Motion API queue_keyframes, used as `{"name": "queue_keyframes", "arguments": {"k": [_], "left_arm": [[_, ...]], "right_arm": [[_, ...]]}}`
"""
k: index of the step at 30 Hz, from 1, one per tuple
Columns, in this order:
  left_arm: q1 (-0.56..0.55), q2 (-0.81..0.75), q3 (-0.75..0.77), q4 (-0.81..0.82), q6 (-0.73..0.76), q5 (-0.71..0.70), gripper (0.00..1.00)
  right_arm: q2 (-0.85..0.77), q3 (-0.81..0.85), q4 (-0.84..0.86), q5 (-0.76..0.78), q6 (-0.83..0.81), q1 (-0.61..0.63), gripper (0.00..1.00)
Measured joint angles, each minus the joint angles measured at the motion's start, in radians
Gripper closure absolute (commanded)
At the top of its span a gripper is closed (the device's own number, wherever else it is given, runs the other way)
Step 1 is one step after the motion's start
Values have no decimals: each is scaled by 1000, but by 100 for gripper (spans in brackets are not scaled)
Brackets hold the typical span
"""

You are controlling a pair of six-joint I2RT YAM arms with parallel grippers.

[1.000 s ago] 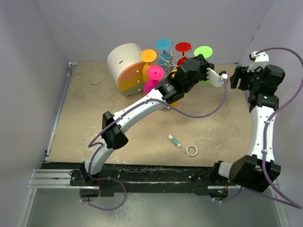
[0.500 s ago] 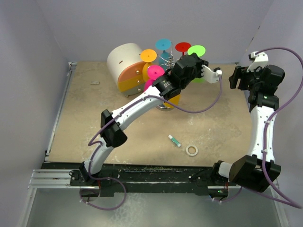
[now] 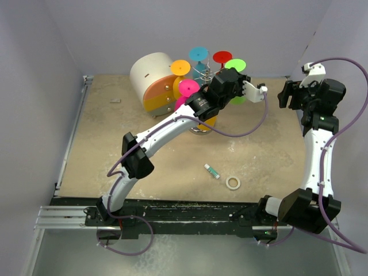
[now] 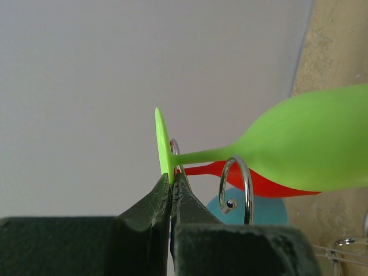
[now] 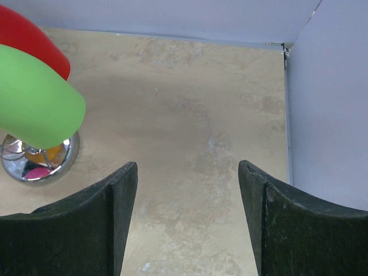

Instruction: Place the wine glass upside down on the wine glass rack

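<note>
Pinching the thin edge of the round foot of the green wine glass (image 4: 310,144), the left gripper (image 4: 171,179) has its two dark fingers clenched on that disc. The glass is at the wine glass rack (image 3: 202,73), at the far side of the table (image 3: 259,149). Seen from above, its foot is up among the other coloured feet and its bowl hangs below on the right side of the rack. In the left wrist view the green stem runs across a curled chrome loop of the rack, with the foot on one side of the loop and the bowl on the other. Whether the stem sits inside that curl cannot be told. A red glass (image 4: 270,185) and a blue glass (image 4: 261,211) show just behind the green one.

The right gripper (image 5: 187,167) hangs over bare tabletop to the right of the rack, its claw released and holding nothing. In its wrist view the green bowl and the rack's round chrome base show at the left edge.

A white-and-orange round drawer box (image 3: 152,80) stands just left of the rack. Nearer the arms, a small green-and-white tube (image 3: 212,171) and a roll of tape (image 3: 233,183) lie on the table.
</note>
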Motion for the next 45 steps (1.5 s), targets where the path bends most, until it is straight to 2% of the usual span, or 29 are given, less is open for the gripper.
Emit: {"name": "queue_keyframes", "arguments": {"k": [31,45], "left_arm": [[1,-76,-26,-172,-29,-9,100],[0,-119,-32,-247,-61,44,100]], "right_arm": [[0,0,-2,-18,0,0,26],[1,-13,-2,-18,0,0,26]]}}
